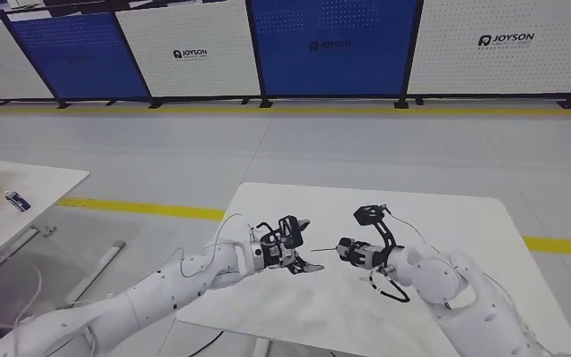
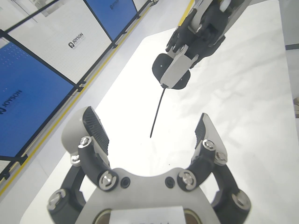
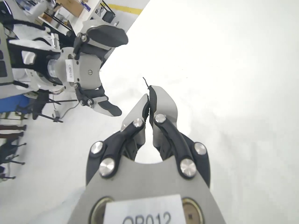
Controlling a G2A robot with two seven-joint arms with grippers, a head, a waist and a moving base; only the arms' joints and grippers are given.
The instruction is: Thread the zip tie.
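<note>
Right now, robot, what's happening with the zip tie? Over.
Left gripper open, fingers spread. Right gripper shut on zip tie, free end pointing at left gripper. Only the tie between them, over.

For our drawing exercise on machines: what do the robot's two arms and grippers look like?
The left arm and right arm are white rounded segments, with thin cables looping near the wrists. The left gripper and right gripper match: grey metal bodies, black linkages, silver screws, two fingers with black ribbed pads, and a white label at the base.
</note>
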